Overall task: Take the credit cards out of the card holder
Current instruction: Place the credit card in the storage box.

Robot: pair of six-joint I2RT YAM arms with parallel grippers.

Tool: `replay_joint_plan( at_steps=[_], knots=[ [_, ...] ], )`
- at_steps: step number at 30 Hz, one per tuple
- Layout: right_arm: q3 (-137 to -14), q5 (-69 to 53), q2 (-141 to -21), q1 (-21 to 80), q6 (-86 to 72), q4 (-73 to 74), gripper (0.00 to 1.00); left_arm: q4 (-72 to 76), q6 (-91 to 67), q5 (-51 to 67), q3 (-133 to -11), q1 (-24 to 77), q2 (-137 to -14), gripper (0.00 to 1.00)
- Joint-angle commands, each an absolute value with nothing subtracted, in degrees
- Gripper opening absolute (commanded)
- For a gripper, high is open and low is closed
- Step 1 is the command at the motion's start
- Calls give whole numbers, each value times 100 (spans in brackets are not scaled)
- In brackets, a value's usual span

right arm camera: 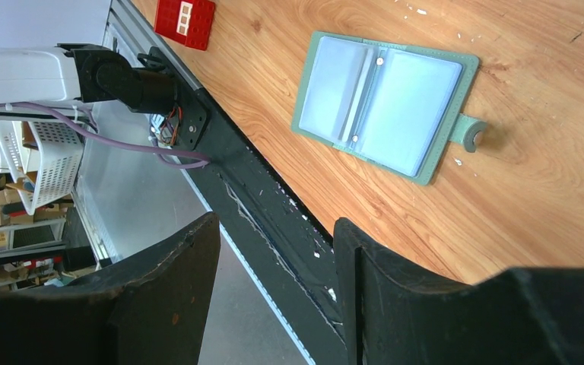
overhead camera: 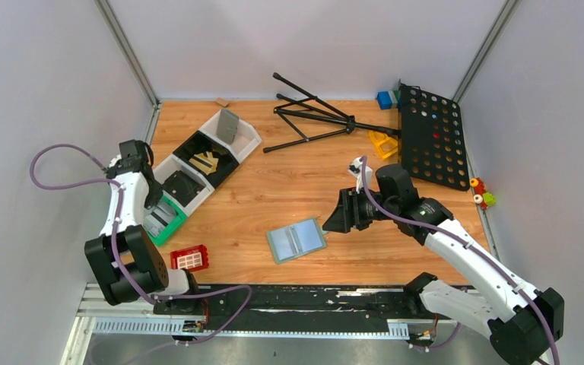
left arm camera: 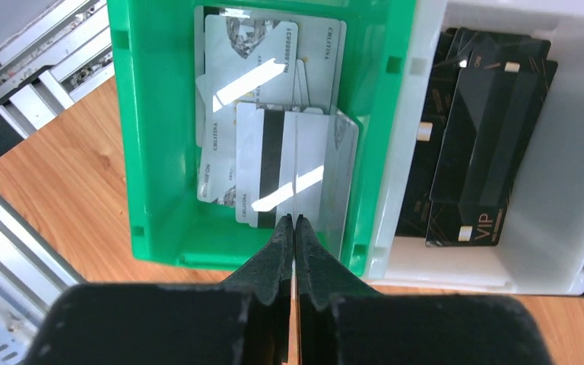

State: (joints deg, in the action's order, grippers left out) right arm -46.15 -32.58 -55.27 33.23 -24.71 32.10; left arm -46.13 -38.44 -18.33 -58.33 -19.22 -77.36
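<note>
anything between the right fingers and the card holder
Nothing visible. The right gripper hangs open just to the side of the card holder, which lies flat and unfolded, pockets up. Only bare wooden table lies between them.

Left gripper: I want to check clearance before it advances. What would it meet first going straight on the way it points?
Most likely the credit cards lying in the green tray, the top one with the dark stripe first. The gap to them is unclear.
</note>
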Motion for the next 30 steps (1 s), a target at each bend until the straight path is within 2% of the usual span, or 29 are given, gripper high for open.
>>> replay_joint_plan(
  at_steps=[1, 4, 7, 8, 9, 15, 19, 24, 30],
  knots=[
    [-4857, -3392, -5554, 3312, -2463, 3077, 56, -4134, -3725, -1377, -5788, -2257, -7852, 11],
    [-4902, -3394, -5591, 3306, -2456, 3076, 57, -4138, -3533, -1180, -5808, -2266, -7809, 28],
    [-4919, -3413, -5616, 3306, -2456, 3053, 57, -4327, -3542, -1565, -5763, -2265, -7489, 63],
    [-4916, -3428, -5628, 3306, -2459, 3029, 56, -4372, -3557, -1620, -5735, -2267, -7344, 71],
    [-4895, -3442, -5638, 3313, -2465, 2995, 56, -4380, -3585, -1626, -5694, -2268, -7208, 74],
    [-4826, -3587, -5753, 3307, -2494, 2858, 56, -4570, -3528, -1863, -5574, -2348, -6605, 71],
    [-4792, -3604, -5705, 3307, -2483, 2838, 56, -4493, -3440, -1382, -5346, -3010, -6423, 68],
    [-4714, -3634, -5629, 3309, -2531, 2763, 56, -4598, -3067, -1241, -5359, -3408, -6826, 61],
    [-4889, -3595, -5398, 3312, -2478, 2953, 56, -4686, -3203, -1263, -5565, -3456, -7539, 59]
  ],
)
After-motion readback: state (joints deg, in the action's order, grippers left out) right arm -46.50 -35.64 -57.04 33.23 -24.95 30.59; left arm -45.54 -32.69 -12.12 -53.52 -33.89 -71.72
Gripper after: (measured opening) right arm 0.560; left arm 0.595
